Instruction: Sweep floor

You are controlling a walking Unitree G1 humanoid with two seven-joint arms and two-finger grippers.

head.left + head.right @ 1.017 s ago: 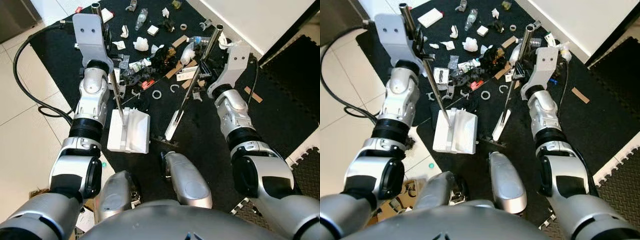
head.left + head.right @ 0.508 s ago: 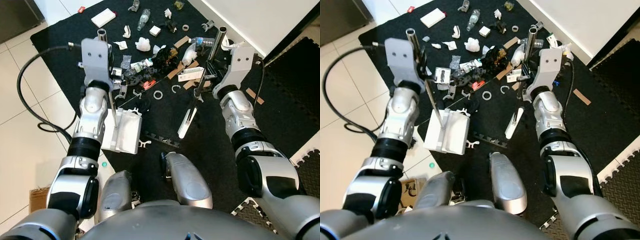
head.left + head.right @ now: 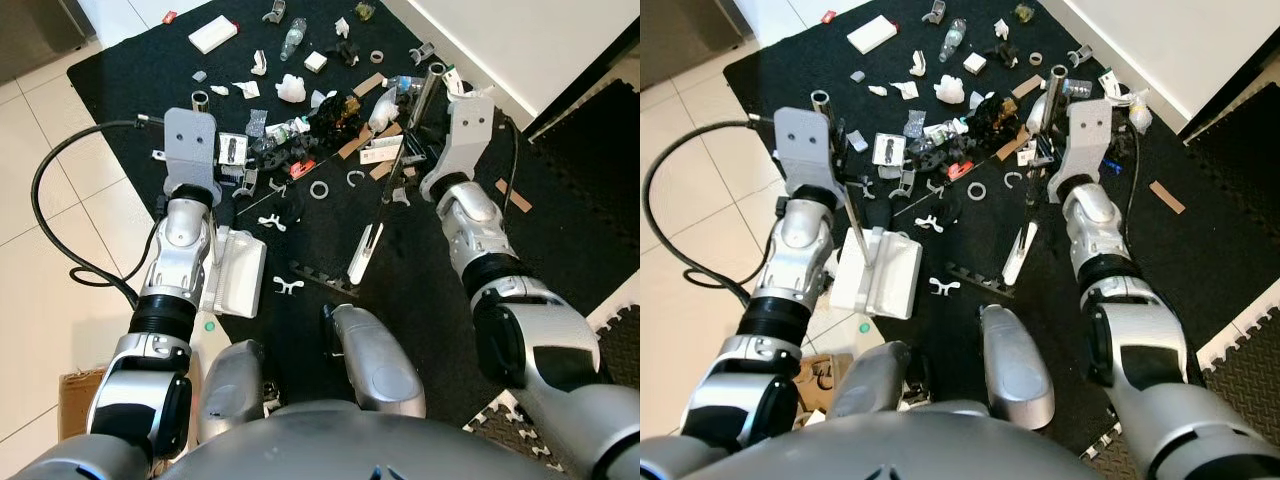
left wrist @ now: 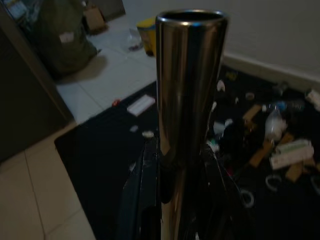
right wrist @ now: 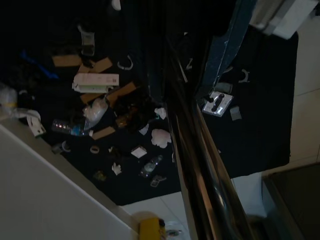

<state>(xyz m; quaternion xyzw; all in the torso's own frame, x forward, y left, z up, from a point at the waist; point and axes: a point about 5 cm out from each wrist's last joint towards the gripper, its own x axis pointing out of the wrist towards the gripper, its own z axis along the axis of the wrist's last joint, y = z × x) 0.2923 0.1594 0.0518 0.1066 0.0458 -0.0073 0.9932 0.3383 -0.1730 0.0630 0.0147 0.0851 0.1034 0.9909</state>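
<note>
**On the black mat: dustpan low left, broom mid-frame, litter above**

In the lower left of the left eye view, on the edge of the black mat (image 3: 120,70), lies the white dustpan (image 3: 232,285), its metal handle (image 3: 853,215) clamped in the left gripper (image 3: 840,140). Right of centre, the broom head (image 3: 364,252) rests on the mat, with its steel pole (image 3: 405,135) gripped between the fingers of the right gripper (image 3: 425,135). Across the upper middle, a scatter of litter (image 3: 310,115): paper scraps, cardboard strips, white rings, a small bottle.

Judged light and loose, so prone to skip past a fast stroke; cardboard stiff, paper soft. Both poles smooth, hard and likely slippery, best held firmly and well up the shaft.

From the left wrist view, a close look at the pole's open tube end between dark fingers (image 4: 145,190), plus tiled floor beyond the mat. From the right wrist view, the wall edge and litter seen along the pole.
</note>
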